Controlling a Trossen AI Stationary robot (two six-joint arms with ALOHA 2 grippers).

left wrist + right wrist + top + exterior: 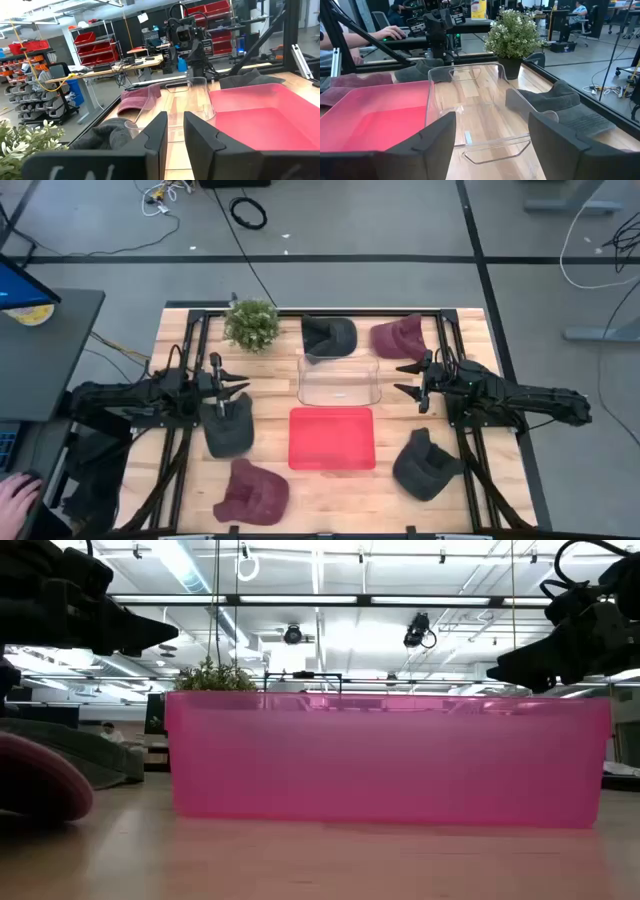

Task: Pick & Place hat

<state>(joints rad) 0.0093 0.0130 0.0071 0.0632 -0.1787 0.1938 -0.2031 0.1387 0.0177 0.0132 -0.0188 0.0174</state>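
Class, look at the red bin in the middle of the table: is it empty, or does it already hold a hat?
Empty. The high view shows the red bin's bare floor, and the right wrist view shows nothing inside it.

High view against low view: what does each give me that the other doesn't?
Only the high view shows the clear bin, the dark hats at the back and front right, the maroon hat at the back right, and both tools' places: left tool over a dark hat, right tool beside the clear bin. Only the low view shows the ceiling lights. Both show the pink bin, the plant and the front maroon hat.
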